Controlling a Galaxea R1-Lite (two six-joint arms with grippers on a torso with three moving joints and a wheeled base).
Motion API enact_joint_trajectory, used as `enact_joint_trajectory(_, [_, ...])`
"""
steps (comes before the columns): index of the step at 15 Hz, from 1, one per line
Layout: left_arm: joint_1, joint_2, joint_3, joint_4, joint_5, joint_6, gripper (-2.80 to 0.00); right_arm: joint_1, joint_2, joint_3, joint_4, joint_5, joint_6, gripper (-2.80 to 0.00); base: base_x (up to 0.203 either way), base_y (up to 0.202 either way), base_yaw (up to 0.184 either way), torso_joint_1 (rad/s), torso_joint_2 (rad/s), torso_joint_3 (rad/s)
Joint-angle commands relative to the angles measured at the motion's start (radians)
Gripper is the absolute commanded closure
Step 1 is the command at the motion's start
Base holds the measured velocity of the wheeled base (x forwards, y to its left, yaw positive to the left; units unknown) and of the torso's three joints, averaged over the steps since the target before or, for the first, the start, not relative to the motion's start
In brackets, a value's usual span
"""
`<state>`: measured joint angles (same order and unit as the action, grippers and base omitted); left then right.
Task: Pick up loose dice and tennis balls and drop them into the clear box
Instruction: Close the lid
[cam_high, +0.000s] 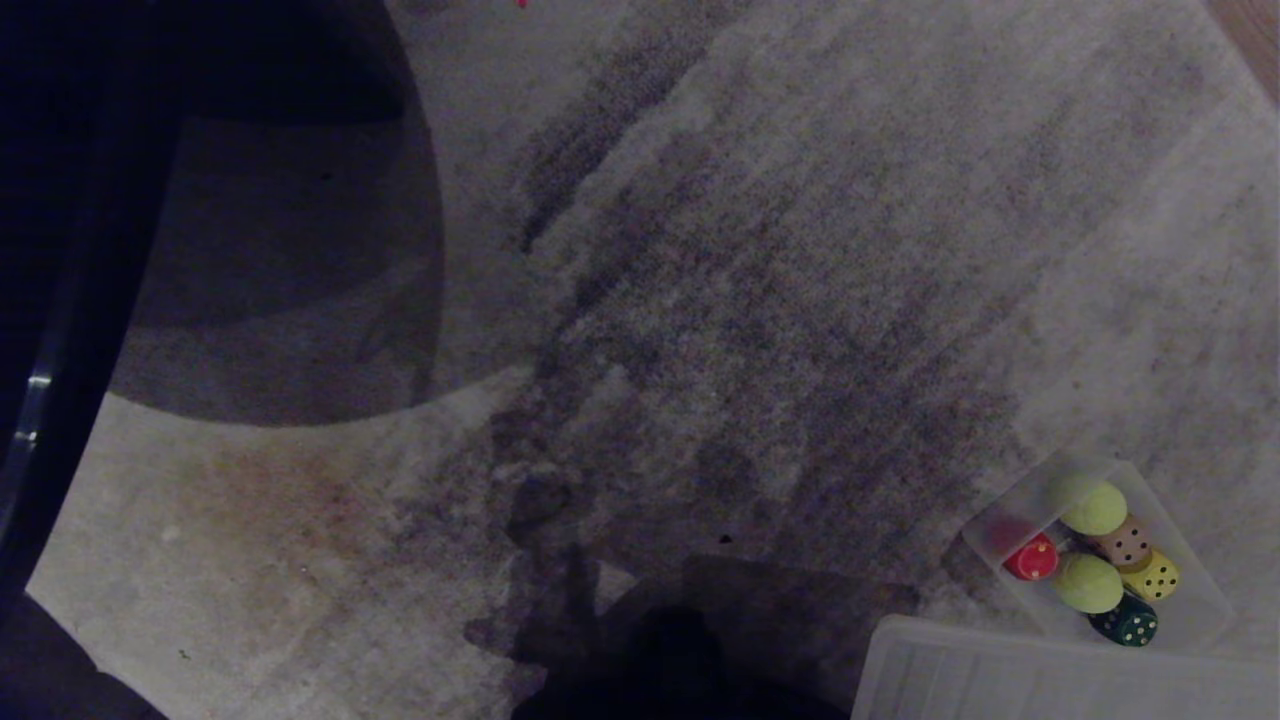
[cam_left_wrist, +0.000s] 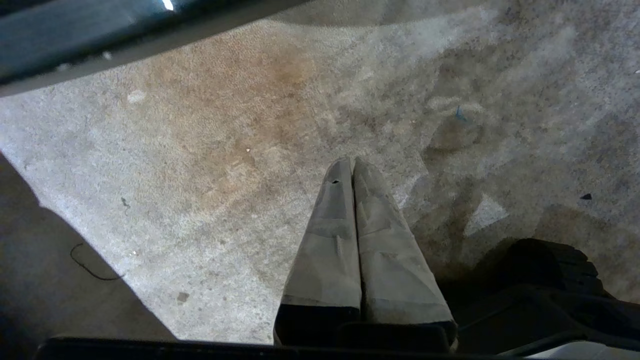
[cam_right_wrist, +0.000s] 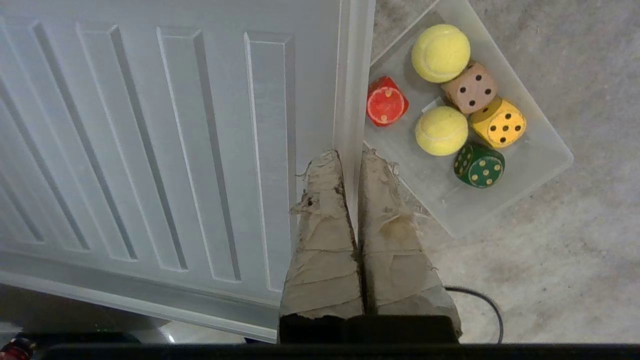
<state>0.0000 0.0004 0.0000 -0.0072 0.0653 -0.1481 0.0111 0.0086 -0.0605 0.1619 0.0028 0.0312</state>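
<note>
With both tennis balls (cam_right_wrist: 441, 53) and the beige die (cam_right_wrist: 469, 87) lying in the clear box (cam_right_wrist: 545, 155), the right hand (cam_right_wrist: 350, 155), pressed together and empty, is hanging beside the ribbed lid (cam_right_wrist: 150, 130); best keep it off both.

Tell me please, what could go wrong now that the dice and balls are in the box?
1. The right gripper, shut and empty, hangs over the edge of the ribbed lid, close to the clear box; a careless move might knock either one.
2. The tennis balls lie loose beside the beige die in this shallow box, so a bump could perhaps roll one out.
</note>
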Motion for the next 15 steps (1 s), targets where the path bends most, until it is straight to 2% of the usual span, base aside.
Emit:
enact_joint_trajectory(1, [0.000, 0.000, 0.002, -0.001, 0.001, -0.002, 0.00, 0.001, -0.007, 0.001, 0.004, 0.000, 0.004, 0.00, 0.000, 0.000, 0.000, 0.000, 0.00, 0.000])
enact_joint_trajectory(11, [0.000, 0.001, 0.002, -0.001, 0.001, -0.002, 0.00, 0.000, -0.007, 0.001, 0.004, 0.000, 0.006, 0.00, 0.000, 0.000, 0.000, 0.000, 0.00, 0.003])
enact_joint_trajectory(15, [0.000, 0.001, 0.002, -0.002, 0.001, -0.002, 0.00, 0.000, -0.007, 0.001, 0.004, 0.000, 0.006, 0.00, 0.000, 0.000, 0.000, 0.004, 0.01, 0.155])
